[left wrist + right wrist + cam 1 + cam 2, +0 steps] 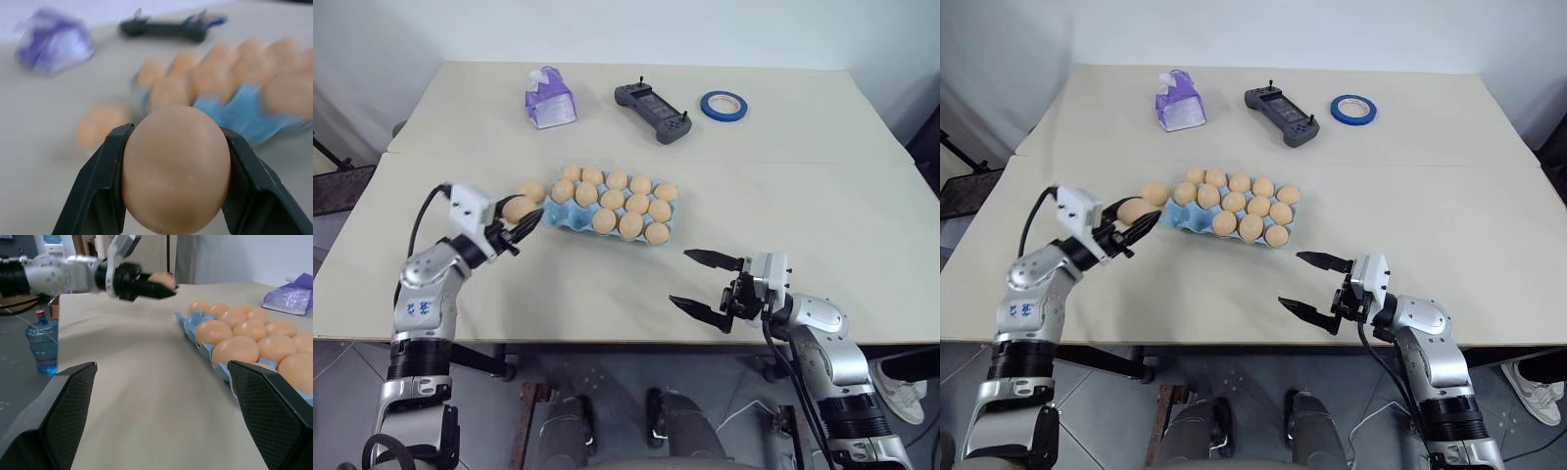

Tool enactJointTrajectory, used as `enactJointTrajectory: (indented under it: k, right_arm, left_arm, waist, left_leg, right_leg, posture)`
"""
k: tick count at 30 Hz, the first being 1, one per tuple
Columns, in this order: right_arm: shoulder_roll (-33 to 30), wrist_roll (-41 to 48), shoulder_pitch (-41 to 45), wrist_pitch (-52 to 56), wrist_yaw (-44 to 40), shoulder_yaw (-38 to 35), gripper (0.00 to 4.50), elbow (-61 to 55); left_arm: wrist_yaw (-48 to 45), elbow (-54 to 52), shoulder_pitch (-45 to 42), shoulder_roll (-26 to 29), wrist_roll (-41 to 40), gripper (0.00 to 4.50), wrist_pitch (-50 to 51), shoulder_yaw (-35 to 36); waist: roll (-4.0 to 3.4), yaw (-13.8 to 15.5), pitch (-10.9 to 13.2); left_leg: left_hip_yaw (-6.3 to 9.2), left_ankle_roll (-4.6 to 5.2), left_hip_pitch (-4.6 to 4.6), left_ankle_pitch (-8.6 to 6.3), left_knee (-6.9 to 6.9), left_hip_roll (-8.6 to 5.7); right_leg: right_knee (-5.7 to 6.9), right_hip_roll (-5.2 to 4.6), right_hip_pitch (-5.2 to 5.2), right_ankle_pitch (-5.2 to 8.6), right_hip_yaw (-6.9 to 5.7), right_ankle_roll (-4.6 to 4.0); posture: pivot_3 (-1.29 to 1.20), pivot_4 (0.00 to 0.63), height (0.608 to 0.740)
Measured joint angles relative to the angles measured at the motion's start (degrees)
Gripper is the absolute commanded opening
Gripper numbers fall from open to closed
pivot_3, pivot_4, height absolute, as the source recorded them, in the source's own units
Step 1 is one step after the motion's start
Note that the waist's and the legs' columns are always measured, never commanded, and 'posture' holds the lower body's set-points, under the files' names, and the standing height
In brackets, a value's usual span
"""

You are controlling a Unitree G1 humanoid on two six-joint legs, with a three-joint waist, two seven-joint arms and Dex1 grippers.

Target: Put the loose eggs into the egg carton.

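Beige counter (803, 196), seen from above. The blue carton (570, 218) sits near its middle, its cups filled with tan eggs except for two empty ones at the near-left end. The left hand (530, 223), at the carton's left end, is clamped on one egg (175, 169), which is pinched between both black fingers (100, 188) and held above the counter. A second loose egg (531, 191) lies on the counter just left of the carton's far-left corner, beside the held egg. The right hand (700, 279) hovers near the counter's near edge, to the right of and nearer than the carton, its fingers spread wide with nothing between them. Along the far side stand a purple tissue pack (549, 98) on the left, a dark controller (653, 111) in the middle, and a blue tape roll (724, 105) to the right of it, all well apart from the carton.
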State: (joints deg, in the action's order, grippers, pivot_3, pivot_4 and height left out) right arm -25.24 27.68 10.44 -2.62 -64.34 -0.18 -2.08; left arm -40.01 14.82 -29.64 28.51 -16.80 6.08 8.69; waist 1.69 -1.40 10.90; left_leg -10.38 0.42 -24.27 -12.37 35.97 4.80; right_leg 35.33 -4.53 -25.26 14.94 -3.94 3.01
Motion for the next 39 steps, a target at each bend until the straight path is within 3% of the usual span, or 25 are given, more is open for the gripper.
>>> enactJointTrajectory:
  k: [5, 8, 13, 16, 21, 25, 29, 31, 35, 39]
  right_arm:
    - [0.1, -0.1, -0.5, -0.2, 0.6, -0.1, 4.5, -0.5]
    - [0.3, -0.5, -0.9, -1.1, 1.2, -0.1, 4.5, -1.1]
    - [0.3, -0.5, -1.1, -1.2, 2.2, -0.1, 4.5, -2.7]
    - [0.4, -0.5, -1.9, -1.2, 2.6, -0.1, 4.5, -2.9]
    - [0.8, -0.6, -2.0, -1.5, 2.8, 0.0, 4.5, -3.2]
    - [0.8, -0.6, -1.8, -1.9, 2.6, -0.1, 4.5, -2.9]
    - [0.8, -0.6, -1.3, -2.1, 2.0, -0.1, 4.5, -1.7]
    - [0.8, -0.6, -0.6, -2.3, 1.5, -0.2, 4.5, -0.9]
    - [0.7, -0.6, 0.4, -2.5, 0.9, -0.3, 4.5, 0.9]
    - [0.7, -0.6, 1.6, -2.5, 0.4, -0.3, 4.5, 2.4]
  left_arm:
    - [-0.6, 6.4, -7.5, -3.4, 2.5, 2.31, 0.6, -5.0]
    - [-0.1, 13.5, -10.7, -5.0, 4.0, 2.97, -0.6, -5.8]
    - [0.8, 19.4, -13.5, -5.8, 4.9, 4.49, -2.5, -5.8]
    - [0.1, 18.9, -13.0, -5.4, 4.8, 4.49, -3.5, -5.5]
    - [-4.1, 7.0, -3.9, -0.7, 1.3, 4.49, -2.5, -2.6]
    - [-5.9, -0.9, 6.9, 4.9, -1.7, 4.49, -2.6, 4.4]
    - [-7.8, -1.8, 17.8, 8.5, -4.2, 4.49, -4.9, 12.1]
    - [-8.2, -1.8, 21.8, 8.9, -5.2, 4.49, -5.7, 15.3]
    - [-4.8, -3.4, 28.7, 7.4, -5.6, 4.49, -7.4, 20.1]
    - [-0.8, -7.9, 30.4, 4.8, -5.7, 4.49, -6.6, 20.3]
  waist:
    - [0.0, -0.3, 0.0]
    - [0.0, -0.5, 0.0]
    - [0.01, -0.3, 0.0]
    - [0.01, -0.3, 0.0]
    - [0.01, -0.9, 0.0]
    - [0.01, -1.3, 0.0]
    - [0.0, -1.5, 0.0]
    - [0.01, -1.4, 0.0]
    - [0.03, -1.3, 0.0]
    - [0.06, -0.7, 0.0]
  left_leg:
    - [0.0, 0.05, 0.03, 0.0, 0.1, -0.12]
    - [0.06, 0.05, 0.02, 0.01, 0.08, -0.13]
    - [0.11, 0.04, -0.03, 0.02, 0.07, -0.12]
    - [0.1, 0.05, -0.03, 0.02, 0.1, -0.12]
    - [0.1, 0.01, 0.01, 0.04, 0.06, -0.01]
    - [0.15, -0.03, 0.06, 0.06, 0.03, 0.11]
    - [0.16, -0.04, 0.04, 0.04, 0.03, 0.11]
    - [0.16, -0.04, 0.03, 0.04, 0.01, 0.1]
    - [0.16, -0.02, -0.06, 0.02, -0.17, 0.1]
    - [0.12, -0.03, -0.08, 0.02, -0.49, 0.08]
  right_leg:
    - [0.0, 0.06, 0.05, -0.03, 0.03, 0.05]
    - [0.08, 0.12, 0.0, 0.03, 0.0, -0.05]
    - [0.16, 0.14, -0.07, 0.08, -0.05, -0.13]
    - [0.18, 0.1, -0.07, 0.07, -0.05, -0.11]
    - [0.29, 0.14, -0.1, 0.12, 0.01, -0.2]
    - [0.34, 0.12, -0.12, 0.17, 0.03, -0.28]
    - [0.27, 0.03, -0.14, 0.26, 0.04, -0.44]
    - [0.17, -0.01, -0.12, 0.61, 0.07, -1.07]
    - [-0.23, -0.02, -0.1, 0.59, 0.39, -1.04]
    - [-0.55, 0.02, -0.09, 0.55, 0.49, -1.03]
  posture:
    - [0.0, 0.15, 0.74]
    - [0.0, 0.15, 0.74]
    - [0.0, 0.15, 0.74]
    - [0.0, 0.15, 0.74]
    - [0.0, 0.15, 0.74]
    - [0.0, 0.15, 0.74]
    - [0.0, 0.15, 0.74]
    - [0.0, 0.15, 0.74]
    - [0.0, 0.15, 0.74]
    - [0.0, 0.15, 0.74]
